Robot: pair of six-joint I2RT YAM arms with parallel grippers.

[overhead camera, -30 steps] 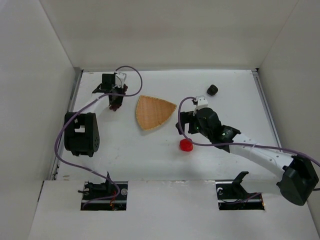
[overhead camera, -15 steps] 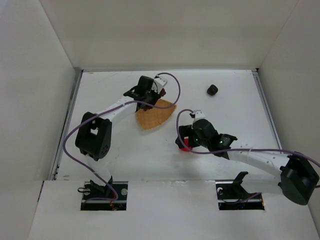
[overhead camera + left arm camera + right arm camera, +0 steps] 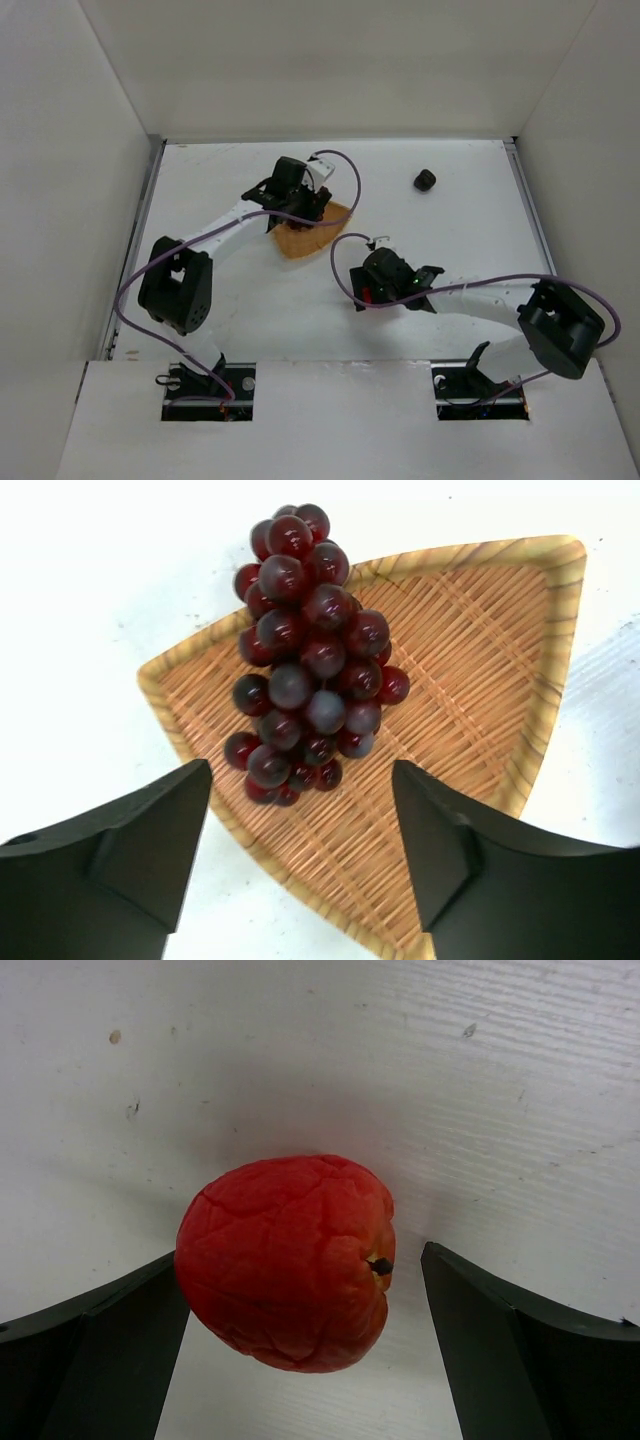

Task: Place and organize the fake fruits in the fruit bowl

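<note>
White walls box in a pale worktop (image 3: 250,300) with both arms reaching across it. Over the fruit bowl (image 3: 480,660) the left pincer (image 3: 300,780) hangs with its jaws apart, gripping nothing. The grape bunch (image 3: 305,660) lies loose in the bowl, its top end poking over the rim toward the upper left of the wrist view. I'd worry a nudge could tip it out.

Low centre in the overhead view, the right pincer (image 3: 300,1260) stands wide open astride the red fruit (image 3: 285,1270), which sits on the worktop outside the bowl. The fruit lies nearer one finger, so an uneven squeeze might roll it away. The black fruit (image 3: 425,180) waits at upper right, well apart.
</note>
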